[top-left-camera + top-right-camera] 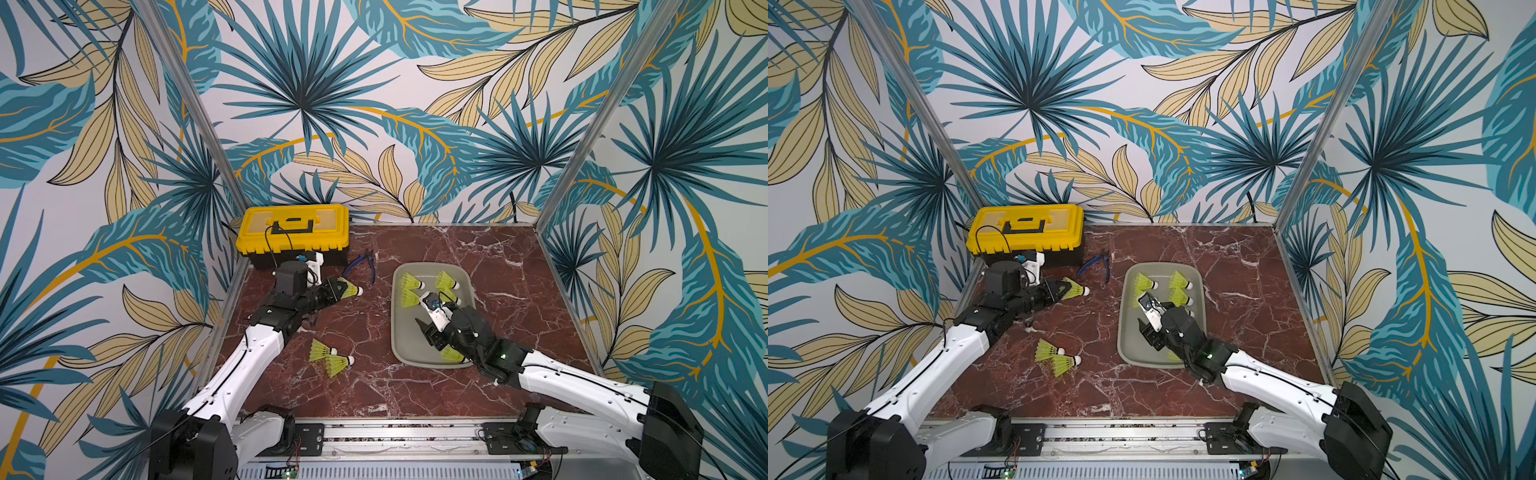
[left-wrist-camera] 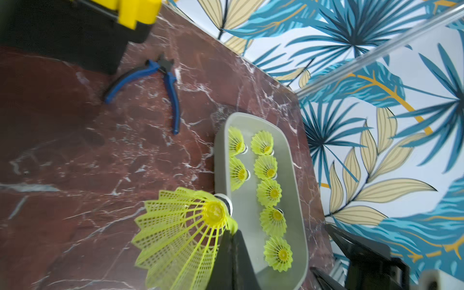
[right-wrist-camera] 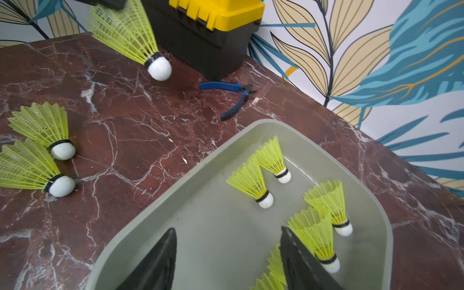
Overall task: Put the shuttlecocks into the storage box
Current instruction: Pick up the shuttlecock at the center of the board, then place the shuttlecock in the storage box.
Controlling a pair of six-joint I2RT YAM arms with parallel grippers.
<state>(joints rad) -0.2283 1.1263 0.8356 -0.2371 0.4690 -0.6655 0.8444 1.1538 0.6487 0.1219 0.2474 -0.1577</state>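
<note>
So the left hand (image 1: 340, 291) is clamped shut on the skirt of one shuttlecock (image 1: 352, 289), out by the yellow toolbox (image 1: 293, 228). Its white tip points toward the storage box (image 1: 394, 324) but it's well apart from it. The right hand (image 3: 227, 253) hangs over the box with its fingers spread, gripping nothing. Seven shuttlecocks (image 2: 270, 192) sit in the box in the left wrist view, and two more shuttlecocks (image 1: 322, 350) lie right beside each other on the surface (image 1: 415, 399). My guess on handling: these weigh basically nothing and the mesh skirt is springy, so a hard squeeze just folds it and it could twist loose. I'd pinch lightly by the black band or grab the firmer rounded tip, then let go low so it doesn't bounce over that shallow rim.
</note>
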